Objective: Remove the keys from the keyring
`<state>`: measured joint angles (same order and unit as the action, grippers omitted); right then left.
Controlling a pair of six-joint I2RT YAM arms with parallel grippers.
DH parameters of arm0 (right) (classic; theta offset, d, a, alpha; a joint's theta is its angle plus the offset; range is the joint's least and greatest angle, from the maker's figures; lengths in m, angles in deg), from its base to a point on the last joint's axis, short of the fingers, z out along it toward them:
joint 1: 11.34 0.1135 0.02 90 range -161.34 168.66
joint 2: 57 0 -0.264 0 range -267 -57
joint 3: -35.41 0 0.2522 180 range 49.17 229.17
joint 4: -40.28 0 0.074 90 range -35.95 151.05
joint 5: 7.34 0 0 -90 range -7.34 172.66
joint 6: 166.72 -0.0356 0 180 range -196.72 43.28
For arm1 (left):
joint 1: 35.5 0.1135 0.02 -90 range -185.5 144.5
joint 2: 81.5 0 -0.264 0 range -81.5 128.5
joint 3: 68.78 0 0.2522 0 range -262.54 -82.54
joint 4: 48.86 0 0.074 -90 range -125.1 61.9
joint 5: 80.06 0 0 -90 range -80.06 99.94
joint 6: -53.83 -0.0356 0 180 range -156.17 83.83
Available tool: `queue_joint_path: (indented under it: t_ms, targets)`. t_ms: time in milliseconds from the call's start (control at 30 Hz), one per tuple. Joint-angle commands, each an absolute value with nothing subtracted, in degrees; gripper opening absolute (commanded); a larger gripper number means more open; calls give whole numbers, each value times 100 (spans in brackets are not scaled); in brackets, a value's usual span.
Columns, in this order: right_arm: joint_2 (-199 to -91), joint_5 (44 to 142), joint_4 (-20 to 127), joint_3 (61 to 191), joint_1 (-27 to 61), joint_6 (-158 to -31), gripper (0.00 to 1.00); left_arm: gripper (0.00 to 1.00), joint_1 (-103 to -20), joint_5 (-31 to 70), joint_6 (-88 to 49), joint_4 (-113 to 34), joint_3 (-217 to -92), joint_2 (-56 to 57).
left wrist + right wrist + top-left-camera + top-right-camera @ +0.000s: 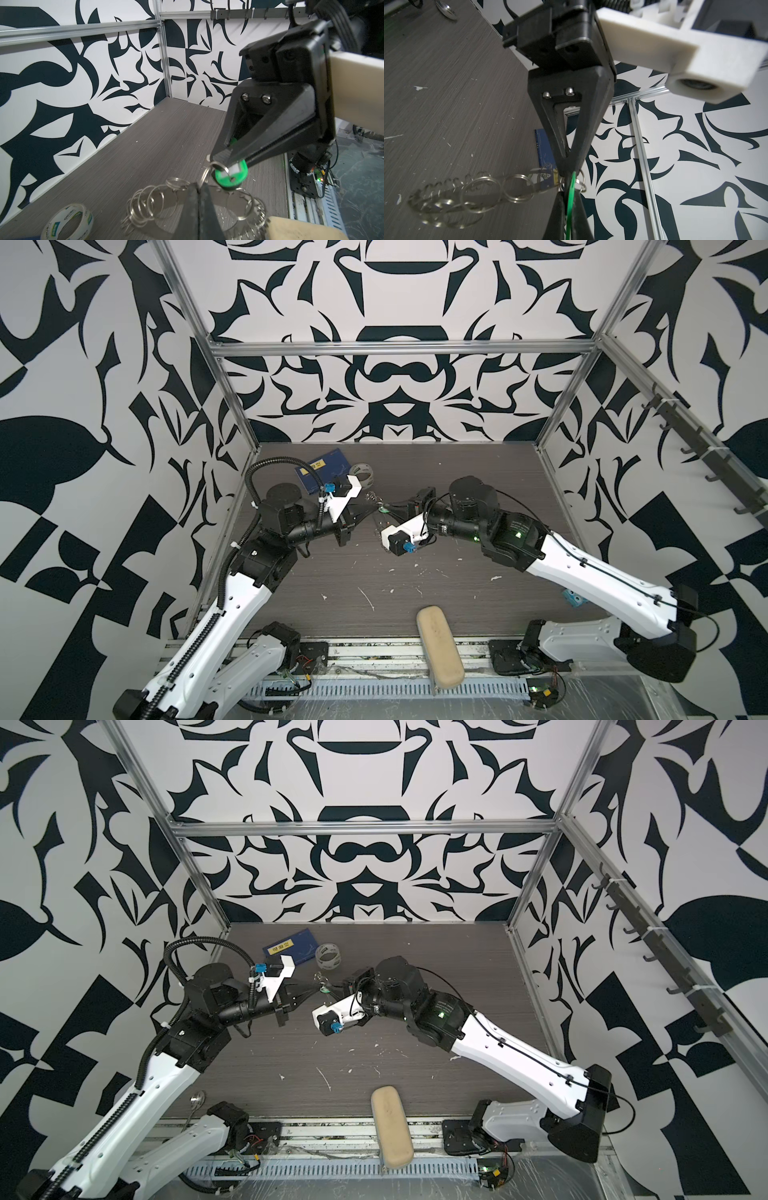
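Note:
The keyring (178, 196), a large open ring strung with silver wire loops, hangs in the air above the table between my two grippers. My left gripper (200, 186) is shut on its rim, where one wire loop rises. That loop runs through the hole of the green key (226, 180), which has a white patch. My right gripper (569, 194) is shut on the key (570, 200), seen edge-on between its fingers. In both top views the two grippers meet tip to tip at the key (383, 510) (324, 990), left of the table's middle.
A clear tape roll (361, 475) and a blue booklet (324, 472) lie at the back left, just behind the grippers. A beige block (440, 645) lies over the table's front edge. A small blue piece (573, 597) sits under the right arm. White flecks dot the dark wood-grain tabletop (415, 585).

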<state>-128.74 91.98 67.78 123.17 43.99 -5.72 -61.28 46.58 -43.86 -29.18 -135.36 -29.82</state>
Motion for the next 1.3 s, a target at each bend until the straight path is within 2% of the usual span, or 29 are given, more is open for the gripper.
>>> queue_joint_path:
  t_ms: [0, 233, 400, 600, 867, 967, 1100, 1267]
  targets:
    - [-12977, 10115, 7028, 12661, 4588, -308, 0, 0, -6241, 4411, -4248, -3597, -13595, -2797]
    - [-13217, 10859, 7742, 13323, 4425, -434, 0, 0, -6525, 4228, -4393, -3684, -13554, -2687]
    - [-13365, 12066, 7940, 13680, 3957, -1392, 0, 0, -6574, 4354, -4407, -3875, -13554, -2695]
    - [-13599, 13045, 7928, 14004, 3581, -2256, 0, 0, -6590, 4593, -4400, -4136, -13527, -2657]
    - [-14039, 13519, 8453, 14658, 3261, -2445, 0, 0, -6646, 4997, -4482, -4292, -13470, -2714]
    - [-14251, 13487, 8919, 15023, 3286, -2289, 0, 0, -6670, 5016, -4619, -4073, -13563, -2645]
    - [-14280, 12099, 9715, 15186, 3591, -1177, 0, 0, -6670, 4692, -4838, -3104, -14021, -2415]
    - [-14010, 11094, 9244, 14670, 3808, -488, 0, 0, -6670, 4808, -4742, -2965, -14295, -2188]
